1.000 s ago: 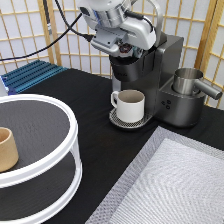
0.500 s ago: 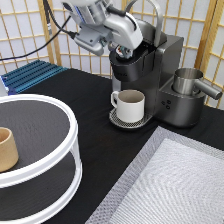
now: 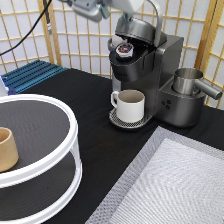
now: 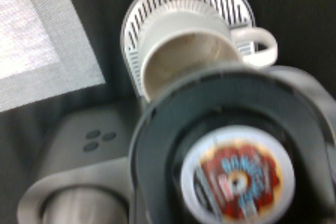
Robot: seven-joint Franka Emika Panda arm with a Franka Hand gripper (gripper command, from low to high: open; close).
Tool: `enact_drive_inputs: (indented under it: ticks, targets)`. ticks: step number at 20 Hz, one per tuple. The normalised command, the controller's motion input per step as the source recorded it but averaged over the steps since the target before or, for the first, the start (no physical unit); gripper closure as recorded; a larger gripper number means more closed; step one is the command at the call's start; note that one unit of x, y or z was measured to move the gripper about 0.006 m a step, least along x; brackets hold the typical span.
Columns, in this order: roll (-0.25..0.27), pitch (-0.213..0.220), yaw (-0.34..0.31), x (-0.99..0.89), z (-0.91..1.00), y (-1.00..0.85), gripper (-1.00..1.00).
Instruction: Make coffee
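Note:
The coffee pod [image 3: 124, 49], white with a brown-and-red foil top, sits in the open holder of the dark coffee machine [image 3: 167, 65], whose lid [image 3: 142, 30] is raised. The wrist view looks down at a slant on the pod [image 4: 238, 175]. Under the holder a white handled mug [image 3: 131, 105] stands empty on the round drip tray [image 3: 116, 120], and the wrist view shows the mug [image 4: 187, 50] too. My gripper [image 3: 92, 9] hangs at the exterior view's top edge, up and to the left of the pod, apart from it and mostly cut off.
A steel jug [image 3: 189, 80] stands on the machine's right side. A white two-tier turntable [image 3: 67, 125] fills the exterior view's lower left, with a tan handleless cup [image 3: 6, 148] on it. A grey mesh mat [image 3: 175, 185] lies lower right, a blue rack [image 3: 30, 75] at the back left.
The gripper has pulled up and to the exterior view's left, away from the machine's holder. The pod now shows uncovered in the holder.

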Motion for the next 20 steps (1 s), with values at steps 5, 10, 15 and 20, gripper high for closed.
enact_drive_inputs:
  ticks: [5, 10, 15, 20]
  targets:
    - [-0.176, 0.082, -0.064, 0.35, 0.52, 0.57, -1.0]
    - [-0.202, 0.121, -0.032, 0.38, 0.03, 0.26, -1.0]
    - [-0.189, 0.121, 0.002, 0.25, -0.02, 0.07, -1.0]
    - [-0.176, 0.075, 0.019, 0.03, -0.06, 0.01, -1.0]
